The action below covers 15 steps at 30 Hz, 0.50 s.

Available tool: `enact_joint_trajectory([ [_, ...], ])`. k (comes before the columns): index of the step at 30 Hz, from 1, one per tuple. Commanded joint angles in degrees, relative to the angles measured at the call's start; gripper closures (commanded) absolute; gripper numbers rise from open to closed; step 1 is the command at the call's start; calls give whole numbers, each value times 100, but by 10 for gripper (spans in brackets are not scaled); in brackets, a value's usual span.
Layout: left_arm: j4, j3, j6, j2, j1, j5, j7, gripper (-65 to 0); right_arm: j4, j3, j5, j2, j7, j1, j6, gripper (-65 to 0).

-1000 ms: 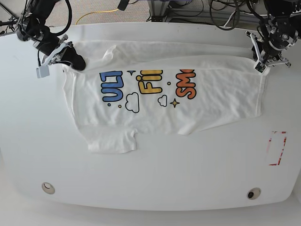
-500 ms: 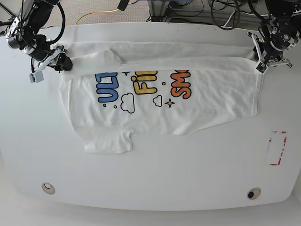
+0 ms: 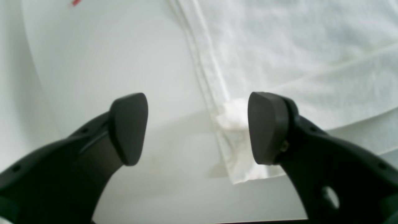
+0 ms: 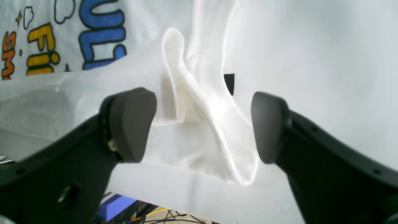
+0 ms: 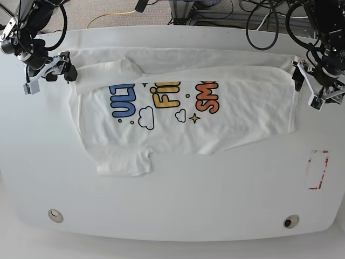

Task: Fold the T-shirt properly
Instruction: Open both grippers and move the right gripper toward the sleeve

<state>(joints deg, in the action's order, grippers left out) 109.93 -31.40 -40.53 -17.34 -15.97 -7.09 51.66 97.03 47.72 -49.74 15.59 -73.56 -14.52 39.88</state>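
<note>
The white T-shirt (image 5: 183, 116) lies flat on the white table (image 5: 178, 199), print side up, with its far edge folded over along the back. My right gripper (image 5: 59, 70) is open at the shirt's far left corner. In the right wrist view its jaws (image 4: 203, 124) straddle a raised ridge of cloth (image 4: 192, 93) without touching it. My left gripper (image 5: 305, 88) is open just off the shirt's right edge. In the left wrist view (image 3: 199, 127) the hem corner (image 3: 239, 149) lies on the table between the jaws, close to the right finger (image 3: 267, 127).
A red-outlined rectangle (image 5: 317, 169) is marked on the table at the right. Two round fittings (image 5: 55, 215) (image 5: 291, 222) sit near the front edge. Cables and a frame (image 5: 215, 11) run behind the table's back edge.
My right gripper dragged the shirt's left corner leftward, then let go and drew back. My left gripper moved slightly toward the front, off the shirt's right edge.
</note>
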Motion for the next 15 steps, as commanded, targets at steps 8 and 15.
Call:
enact_joint_trajectory([
  [8,36,-1102,53,-63,1118,-157,817,-471,376,-21,-68,212,143,455,12,-460],
  [15,36,-1172,53,-63,1346,-148,869,-471,376,-65,934,177,134,1246,12,-460],
])
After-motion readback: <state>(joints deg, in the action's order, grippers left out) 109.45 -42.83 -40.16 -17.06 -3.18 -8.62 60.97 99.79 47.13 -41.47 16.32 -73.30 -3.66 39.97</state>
